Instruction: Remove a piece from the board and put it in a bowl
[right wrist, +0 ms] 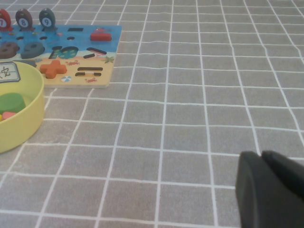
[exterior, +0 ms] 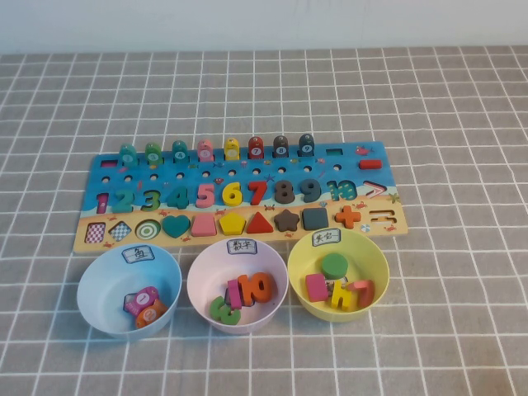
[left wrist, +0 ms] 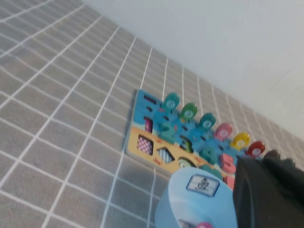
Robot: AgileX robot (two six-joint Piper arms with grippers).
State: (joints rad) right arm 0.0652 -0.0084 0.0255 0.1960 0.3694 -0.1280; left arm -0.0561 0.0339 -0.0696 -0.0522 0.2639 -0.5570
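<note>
Three bowls front the board (exterior: 239, 194); the yellow bowl (exterior: 373, 299) is rightmost, the teal heart piece (exterior: 176, 224) seated in its slot. Left claw (left wrist: 266, 190), clenched and empty, hangs beside the blue bowl (exterior: 99, 301); right claw (right wrist: 270, 190) parked aside, fingers unclear. Neighbouring shapes crowd the heart, risking a mis-grab.

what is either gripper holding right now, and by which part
Nothing is held. The left gripper is shut and empty beside the blue plastic bowl; the right gripper looks shut and empty over the grey checked tablecloth.

Numbers 2 to 10 in a row on the board (exterior: 239, 194), loose 10 in the pink bowl (exterior: 202, 285)
</note>
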